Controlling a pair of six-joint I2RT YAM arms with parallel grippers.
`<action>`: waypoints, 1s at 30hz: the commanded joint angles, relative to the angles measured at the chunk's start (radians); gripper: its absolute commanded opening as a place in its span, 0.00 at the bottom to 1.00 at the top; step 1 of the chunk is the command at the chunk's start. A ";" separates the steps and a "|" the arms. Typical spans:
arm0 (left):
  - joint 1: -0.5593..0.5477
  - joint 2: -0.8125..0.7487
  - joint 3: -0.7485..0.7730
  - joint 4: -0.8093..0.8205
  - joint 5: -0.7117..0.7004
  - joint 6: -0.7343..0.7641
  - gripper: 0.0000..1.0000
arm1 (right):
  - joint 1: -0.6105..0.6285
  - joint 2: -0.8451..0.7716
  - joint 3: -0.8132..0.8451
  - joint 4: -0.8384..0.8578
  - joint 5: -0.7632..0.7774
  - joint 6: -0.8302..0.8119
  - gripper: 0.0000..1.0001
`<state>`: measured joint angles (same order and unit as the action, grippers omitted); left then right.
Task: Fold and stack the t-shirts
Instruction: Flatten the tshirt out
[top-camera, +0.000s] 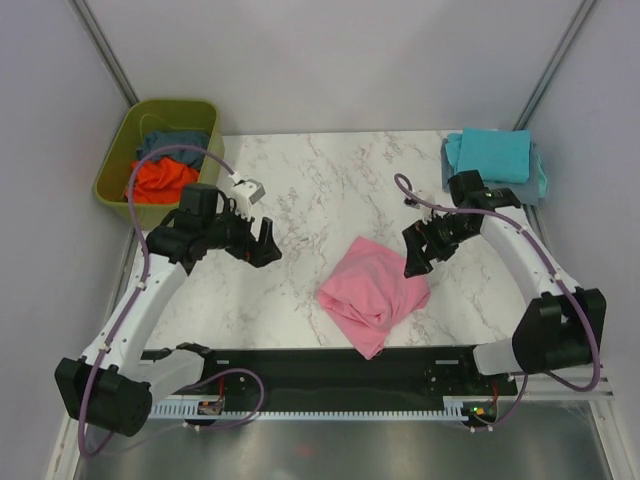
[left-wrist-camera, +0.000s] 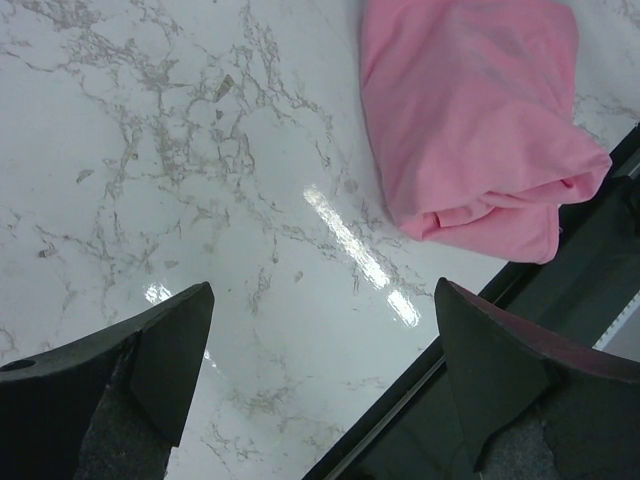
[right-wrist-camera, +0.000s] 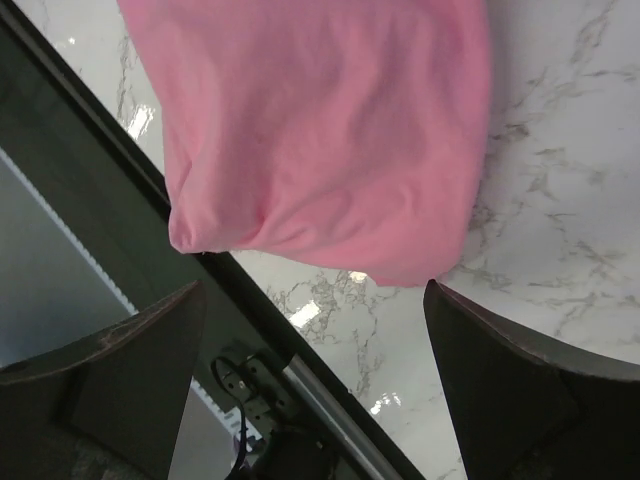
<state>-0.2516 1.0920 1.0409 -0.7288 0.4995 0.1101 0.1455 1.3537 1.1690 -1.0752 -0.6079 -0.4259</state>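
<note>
Looking down on a white marble tabletop (top-camera: 330, 175), seen from above its near edge. Just off the far left corner sits an olive-green tub (top-camera: 108, 178). It holds a crumpled orange t-shirt (top-camera: 160, 180) at its near end and a slate blue t-shirt (top-camera: 175, 142) behind that.

The left gripper (top-camera: 262, 243) hovers over the left half of the tabletop, its jaws spread wide with nothing between them. Its wrist camera shows bare marble between the two dark fingers (left-wrist-camera: 150, 370), with pink cloth farther ahead.

A light pink t-shirt (top-camera: 372, 290) lies right of centre, close to the near edge. It is loosely folded into a rough diamond, and one corner reaches the black strip (top-camera: 290, 365) that runs along that edge. Neither gripper touches the shirt.

The right gripper (top-camera: 415, 252) hangs just beside the far right side of the light pink t-shirt, its jaws also wide apart and empty. From its wrist camera, the pink cloth fills the space ahead of the fingers.

In the far right corner a turquoise t-shirt (top-camera: 492, 155) rests neatly folded. A darker blue cloth (top-camera: 541, 180) shows beneath it along its right side.
</note>
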 joint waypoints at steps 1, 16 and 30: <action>-0.012 -0.015 -0.027 0.051 -0.013 0.011 0.99 | 0.019 0.117 0.063 -0.133 -0.091 -0.148 0.97; 0.241 0.079 0.044 0.166 -0.041 -0.087 0.99 | 0.293 0.416 0.210 -0.289 -0.098 -0.393 0.97; 0.342 0.062 0.051 0.134 -0.044 -0.056 0.99 | 0.310 0.533 0.161 -0.049 -0.112 -0.312 0.89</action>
<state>0.0849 1.1786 1.0508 -0.5995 0.4519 0.0471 0.4435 1.8732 1.3033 -1.1801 -0.6666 -0.7364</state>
